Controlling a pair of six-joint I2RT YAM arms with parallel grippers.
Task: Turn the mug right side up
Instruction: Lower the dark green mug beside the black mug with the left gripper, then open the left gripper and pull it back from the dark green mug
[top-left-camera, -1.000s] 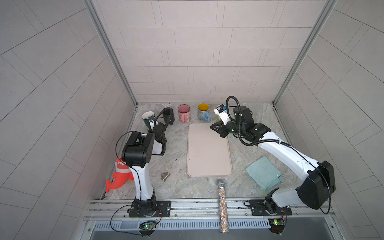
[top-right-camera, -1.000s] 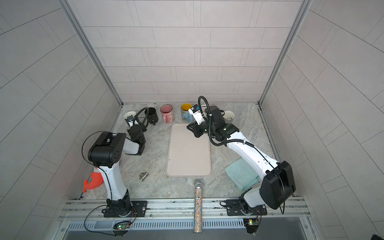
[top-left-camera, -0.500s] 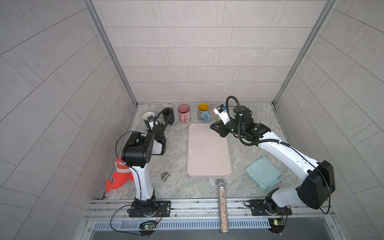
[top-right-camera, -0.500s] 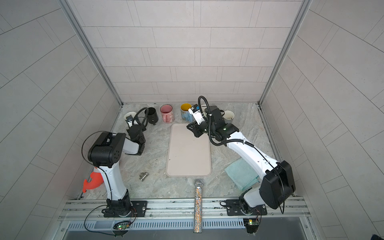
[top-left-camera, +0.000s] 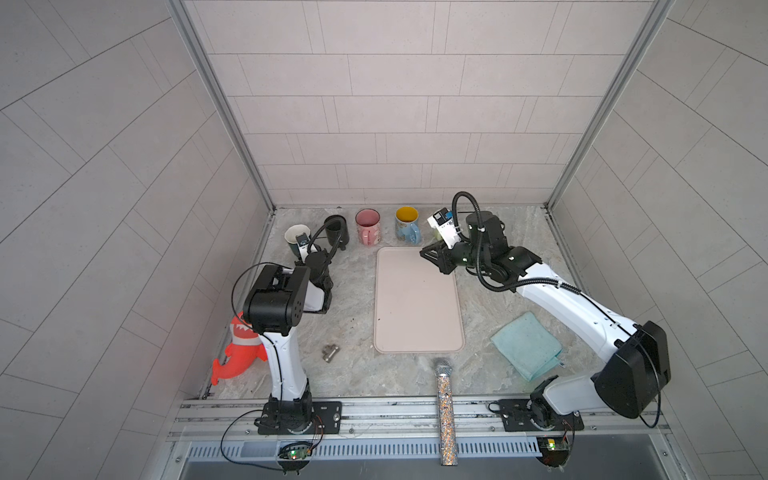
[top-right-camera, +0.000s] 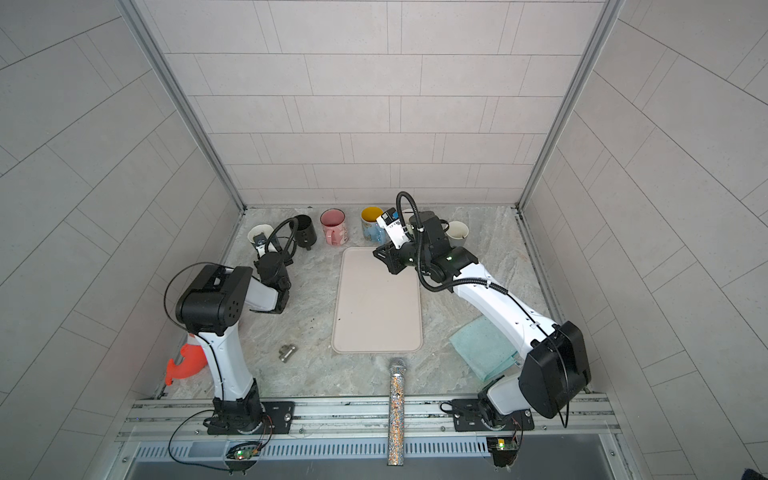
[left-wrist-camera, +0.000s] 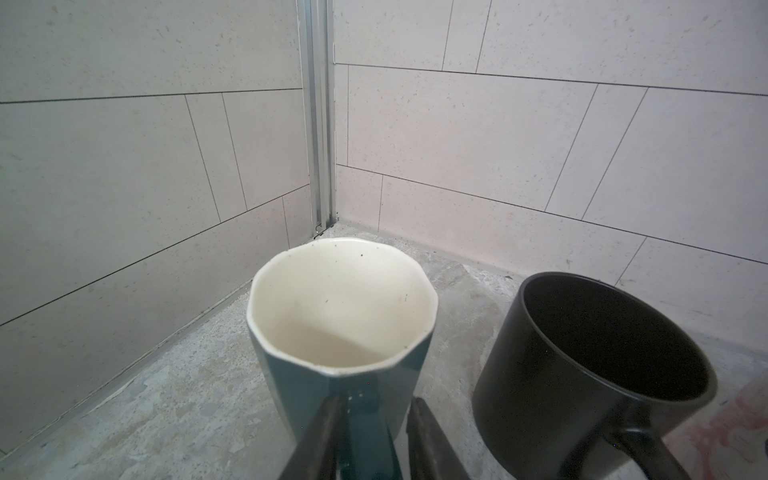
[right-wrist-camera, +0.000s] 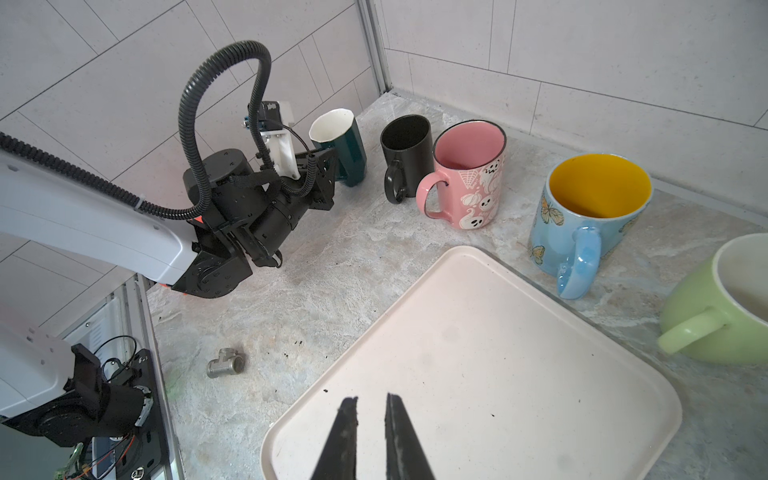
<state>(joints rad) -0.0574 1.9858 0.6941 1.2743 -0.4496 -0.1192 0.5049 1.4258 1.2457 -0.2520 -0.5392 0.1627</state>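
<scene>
Parted a little wider than one second earlier: jaws of left gripper (left-wrist-camera: 374, 401), now standing open on either side of the handle of a faceted dark teal ceramic mug with cream interior (left-wrist-camera: 340, 316), one finger close against the handle, its partner apart from it. Teal mug upright, mouth up, on the grey marbled tabletop (top-left-camera: 353, 291) near the back-left corner, leftmost in a row along the back wall.

Proceeding rightward in both top views: matte black mug (top-left-camera: 334, 228) just beside it; pink ghost-print mug (top-left-camera: 368, 226); pale blue butterfly mug with yellow interior (top-left-camera: 406, 224); all upright.

Centre: pale pink rectangular tray (top-left-camera: 417, 303). Over its far right corner, right gripper (right-wrist-camera: 372, 401), jaws nearly together, slim gap at the tips, nothing held.

Further right: light green mug (right-wrist-camera: 715, 324), upright; folded aqua cloth (top-left-camera: 528, 345) nearer the front.
</scene>
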